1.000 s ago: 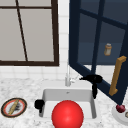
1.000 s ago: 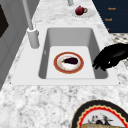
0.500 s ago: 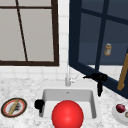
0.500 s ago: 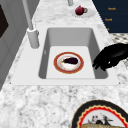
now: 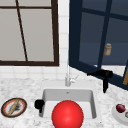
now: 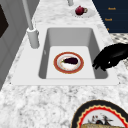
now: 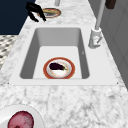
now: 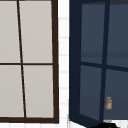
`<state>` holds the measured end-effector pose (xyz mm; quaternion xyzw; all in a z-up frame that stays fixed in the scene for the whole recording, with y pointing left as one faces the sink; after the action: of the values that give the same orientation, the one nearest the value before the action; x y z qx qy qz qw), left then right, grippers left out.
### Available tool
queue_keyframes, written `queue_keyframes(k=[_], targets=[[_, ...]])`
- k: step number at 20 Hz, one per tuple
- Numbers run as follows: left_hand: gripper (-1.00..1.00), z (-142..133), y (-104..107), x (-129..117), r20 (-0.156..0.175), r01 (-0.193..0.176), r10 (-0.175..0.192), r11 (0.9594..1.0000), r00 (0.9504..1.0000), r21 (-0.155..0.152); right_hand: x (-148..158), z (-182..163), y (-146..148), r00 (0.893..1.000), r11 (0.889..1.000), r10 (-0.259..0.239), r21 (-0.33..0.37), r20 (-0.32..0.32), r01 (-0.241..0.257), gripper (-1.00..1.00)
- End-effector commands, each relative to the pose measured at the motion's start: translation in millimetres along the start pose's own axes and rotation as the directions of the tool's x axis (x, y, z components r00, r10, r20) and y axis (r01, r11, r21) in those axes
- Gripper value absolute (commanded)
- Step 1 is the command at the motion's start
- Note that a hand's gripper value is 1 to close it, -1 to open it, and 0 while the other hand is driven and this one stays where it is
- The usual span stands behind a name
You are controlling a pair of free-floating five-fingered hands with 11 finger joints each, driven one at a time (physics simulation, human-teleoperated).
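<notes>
While a patterned plate (image 5: pixel 13 107) is lying on the marble counter (image 5: pixel 25 87) at far left, the left hand (image 5: pixel 39 104) is being held just beside the sink's (image 5: pixel 68 93) left rim, fingers loosely curled on nothing. A red-rimmed plate (image 6: pixel 68 62) with a dark eggplant (image 6: pixel 70 60) is sitting inside the basin. A red ball (image 5: pixel 67 114) is seen nearest the camera. Farther right, the right hand (image 5: pixel 103 75) is being held by the cabinet door (image 5: pixel 100 40), fingers pointing down, relaxed. A saucer with red fruit (image 5: pixel 120 108) is resting at right.
</notes>
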<state>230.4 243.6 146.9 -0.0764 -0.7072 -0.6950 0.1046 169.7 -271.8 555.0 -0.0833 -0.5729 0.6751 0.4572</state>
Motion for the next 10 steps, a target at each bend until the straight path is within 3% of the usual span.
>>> queue_keyframes(k=[1,10], targets=[[0.00,0.0,0.0,0.0,0.000,0.000,0.000,1.0000,1.0000,0.000,-31.5,3.3,-9.5,1.000,1.000,-0.010,0.002,0.002,0.010,-1.00],[0.00,0.0,0.0,0.0,0.000,0.000,0.000,1.0000,1.0000,0.000,-87.8,-8.6,-38.9,0.988,1.000,-0.015,0.013,0.155,0.014,-1.00]])
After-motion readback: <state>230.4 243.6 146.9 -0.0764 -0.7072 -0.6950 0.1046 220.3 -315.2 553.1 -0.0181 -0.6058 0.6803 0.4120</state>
